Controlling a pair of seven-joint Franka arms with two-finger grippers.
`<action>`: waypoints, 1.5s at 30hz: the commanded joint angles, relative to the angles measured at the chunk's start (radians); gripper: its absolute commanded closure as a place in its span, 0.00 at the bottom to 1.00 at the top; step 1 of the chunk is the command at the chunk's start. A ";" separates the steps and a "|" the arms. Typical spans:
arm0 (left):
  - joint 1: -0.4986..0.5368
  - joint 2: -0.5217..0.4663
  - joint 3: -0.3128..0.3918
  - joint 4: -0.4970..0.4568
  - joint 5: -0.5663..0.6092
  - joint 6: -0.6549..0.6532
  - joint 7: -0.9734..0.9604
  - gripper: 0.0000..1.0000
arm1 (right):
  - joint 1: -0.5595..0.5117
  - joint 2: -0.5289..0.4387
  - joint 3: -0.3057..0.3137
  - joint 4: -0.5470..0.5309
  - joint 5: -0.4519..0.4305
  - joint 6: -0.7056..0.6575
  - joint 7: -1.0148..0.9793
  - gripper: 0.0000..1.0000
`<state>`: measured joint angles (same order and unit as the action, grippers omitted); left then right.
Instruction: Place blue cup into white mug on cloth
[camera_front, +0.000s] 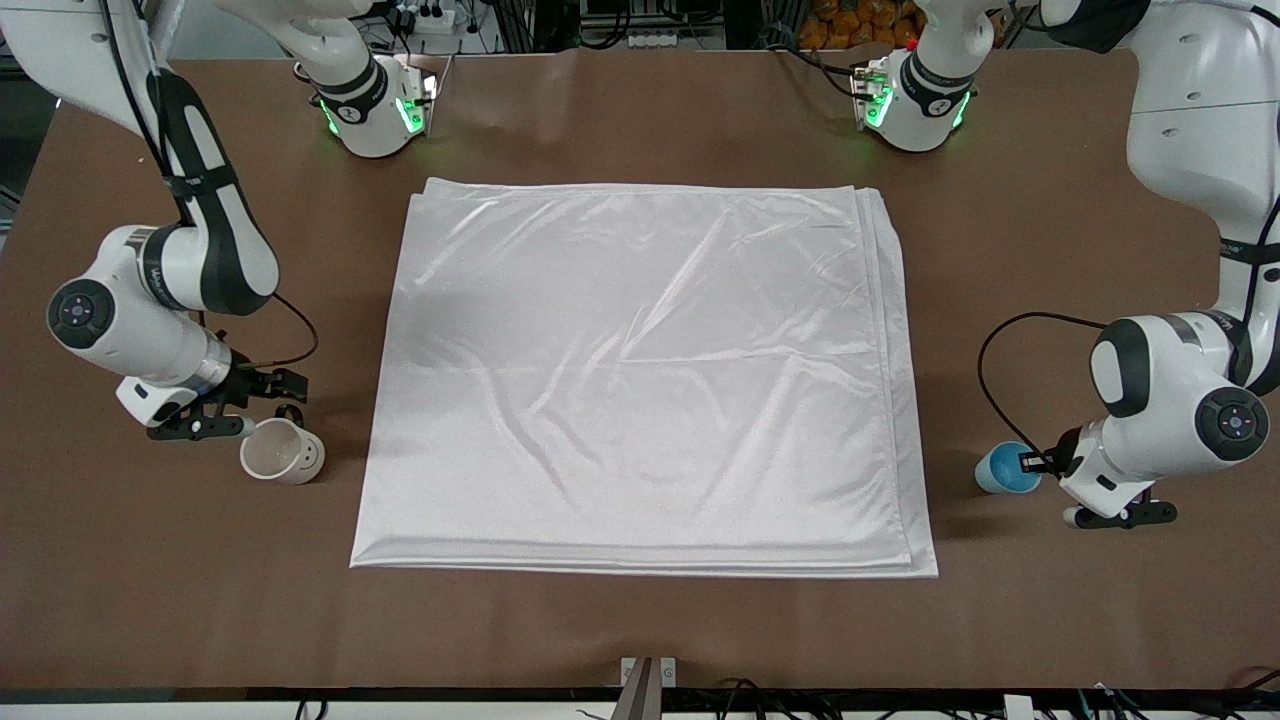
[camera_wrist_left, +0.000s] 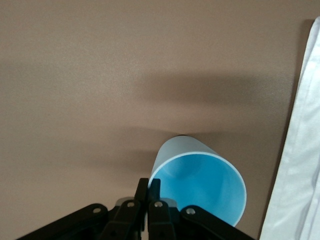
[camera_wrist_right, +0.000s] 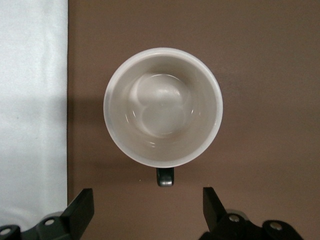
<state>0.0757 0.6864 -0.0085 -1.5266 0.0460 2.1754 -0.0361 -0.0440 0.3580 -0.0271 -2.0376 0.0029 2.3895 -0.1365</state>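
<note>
Front view: the cloth (camera_front: 640, 375) lies spread mid-table; the white mug (camera_front: 282, 451) stands on bare table beside it toward the right arm's end, and the blue cup (camera_front: 1006, 468) is beside it toward the left arm's end. Left wrist view: the left gripper (camera_wrist_left: 148, 187) has its fingers pinched on the blue cup's (camera_wrist_left: 200, 182) rim, the cup tilted over the table. Right wrist view: the right gripper (camera_wrist_right: 148, 207), fingers spread wide, hovers by the upright white mug's (camera_wrist_right: 163, 114) black handle, gripping nothing.
</note>
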 joint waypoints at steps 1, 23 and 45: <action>0.007 0.013 0.002 0.014 -0.008 0.003 0.021 1.00 | -0.014 0.028 0.007 0.011 0.002 0.036 -0.026 0.06; 0.009 0.007 0.002 0.028 -0.008 0.004 0.008 1.00 | -0.037 0.093 0.007 0.031 0.002 0.120 -0.089 0.51; -0.005 -0.093 -0.033 0.028 -0.011 0.001 -0.143 1.00 | 0.027 0.024 0.012 0.069 0.014 -0.005 -0.061 1.00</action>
<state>0.0782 0.6248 -0.0194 -1.4840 0.0460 2.1785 -0.1089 -0.0460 0.4248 -0.0183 -1.9980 0.0031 2.4691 -0.2075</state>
